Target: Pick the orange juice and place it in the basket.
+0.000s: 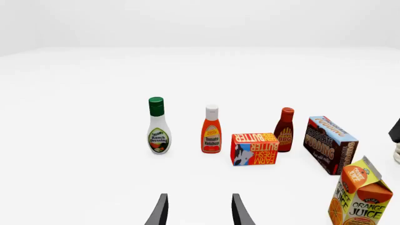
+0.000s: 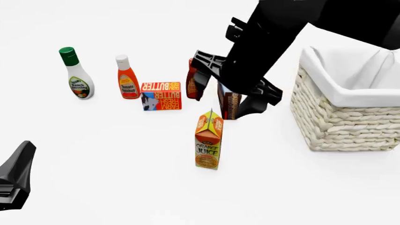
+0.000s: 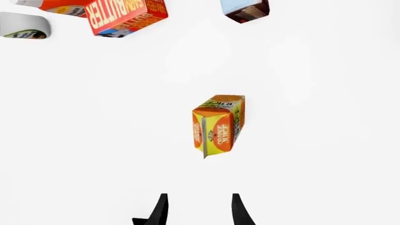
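Bare white table (image 2: 112, 187) under a plain white backdrop, seen from three cameras.

Much hidden in the front view: right arm (image 2: 281, 37) black and bulky across the middle, covering most of the BBQ bottle (image 2: 191, 82) and the pudding box (image 2: 230, 103). Basket (image 2: 337, 122) cut off at the right edge, cream wicker with white cloth over the rim. Left arm (image 2: 16, 180) only a black wedge at the lower left corner.

Juice (image 2: 209, 140) upright on the table, near the middle, left of the basket and well apart from it, in front of the pudding box. Tall gabled carton, orange and yellow, "ORANGE JUICE" legible on the front face. Held by neither gripper.

Left wrist view: a clear row of ranch bottle (image 1: 158, 126), ketchup (image 1: 211, 130), butter box (image 1: 254, 148), BBQ bottle (image 1: 284, 130) and pudding box (image 1: 331, 144), with the juice (image 1: 360, 194) cut off at the edge. Left gripper (image 1: 198, 211) spread wide, nothing between the fingertips.

Right wrist view: straight down onto the juice (image 3: 218, 124), gable ridge plain, "ORANGE JUICE" lettering readable on it. Right gripper (image 3: 198, 211) parted too, hanging above the carton without touching. Butter box (image 3: 125, 16) and ranch bottle (image 3: 25, 26) only partly in frame.
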Tool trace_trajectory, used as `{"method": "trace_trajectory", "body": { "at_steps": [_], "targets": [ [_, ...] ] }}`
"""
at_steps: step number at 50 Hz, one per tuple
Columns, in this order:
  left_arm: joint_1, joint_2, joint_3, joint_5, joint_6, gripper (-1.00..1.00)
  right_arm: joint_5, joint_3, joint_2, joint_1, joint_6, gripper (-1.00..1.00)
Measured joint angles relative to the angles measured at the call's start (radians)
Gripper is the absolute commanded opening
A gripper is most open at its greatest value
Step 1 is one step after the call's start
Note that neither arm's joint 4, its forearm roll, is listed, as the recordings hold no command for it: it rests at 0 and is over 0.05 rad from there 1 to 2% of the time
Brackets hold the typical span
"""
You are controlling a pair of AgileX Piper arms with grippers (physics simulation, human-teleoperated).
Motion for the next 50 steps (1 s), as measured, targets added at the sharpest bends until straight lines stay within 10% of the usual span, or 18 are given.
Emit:
{"method": "trace_trajectory", "body": {
  "at_steps": [50],
  "targets": [
    [0.0, 0.0, 0.0, 0.0, 0.0, 1.0, 0.046, -0.073, 0.155, -0.011, -0.107, 1.0]
  ]
}}
